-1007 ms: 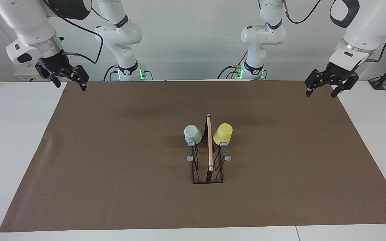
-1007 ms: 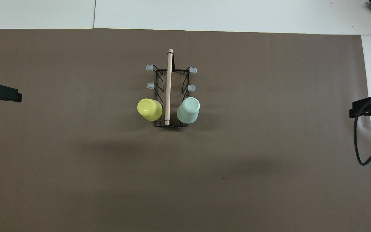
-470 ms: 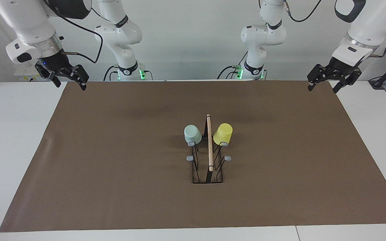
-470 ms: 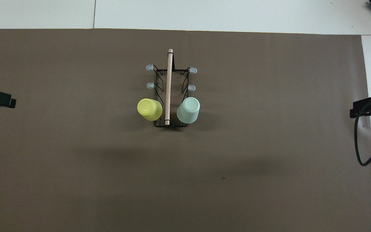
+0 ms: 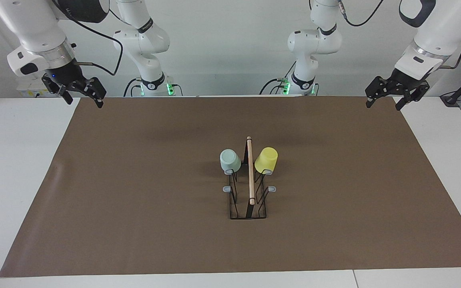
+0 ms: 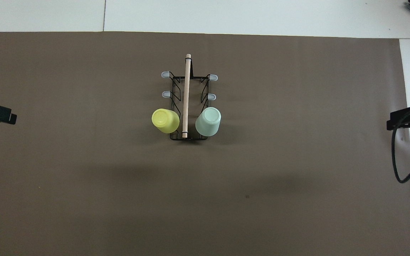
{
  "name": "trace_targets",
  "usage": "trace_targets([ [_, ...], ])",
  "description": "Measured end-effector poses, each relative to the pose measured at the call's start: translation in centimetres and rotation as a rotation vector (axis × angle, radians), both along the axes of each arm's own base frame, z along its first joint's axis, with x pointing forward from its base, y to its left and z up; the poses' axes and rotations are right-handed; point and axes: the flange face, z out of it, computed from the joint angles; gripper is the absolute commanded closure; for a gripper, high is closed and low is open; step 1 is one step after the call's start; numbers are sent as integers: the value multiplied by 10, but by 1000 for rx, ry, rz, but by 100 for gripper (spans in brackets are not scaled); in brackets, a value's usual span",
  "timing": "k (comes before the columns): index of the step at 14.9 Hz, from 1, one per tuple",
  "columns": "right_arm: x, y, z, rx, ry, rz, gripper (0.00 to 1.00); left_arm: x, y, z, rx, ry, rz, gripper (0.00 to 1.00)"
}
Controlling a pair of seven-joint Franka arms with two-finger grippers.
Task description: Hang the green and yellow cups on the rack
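From my remote seat I see both cups already on the rack [image 5: 248, 188]. The green cup [image 5: 229, 161] sits upside down on a peg on the side toward the right arm's end of the table, and the yellow cup [image 5: 266, 160] sits upside down on the matching peg toward the left arm's end. Both are on the pair of pegs nearest the robots, either side of the wooden handle [image 5: 250, 170]. The other grey-tipped pegs I can see are bare. The rack stands in the middle of the brown mat [image 5: 134, 200].

My left gripper [image 5: 387, 98] hangs over the mat's corner at the left arm's end, jaws wide and holding nothing. My right gripper [image 5: 81, 93] hangs over the corner at the right arm's end, also wide and empty. Both are well apart from the rack.

I judge the job as good as done, so the risks are small. Both cups look tilted outward on their pegs instead of dead plumb; a bump to the table or rack could tip one off. They are light plastic and would roll across the mat. If I brought an arm back in low, an open finger could catch the wooden handle or a wire and drag the whole rack, shaking the cups loose. I would keep both arms high and away.
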Motion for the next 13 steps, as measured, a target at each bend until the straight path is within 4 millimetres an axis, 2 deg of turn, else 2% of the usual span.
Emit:
trace_targets([
  [7,0,0,0,0,0,0,0,0,3,0,2,1,12,0],
  [13,0,0,0,0,0,0,0,0,-13,0,13,4,-16,0],
])
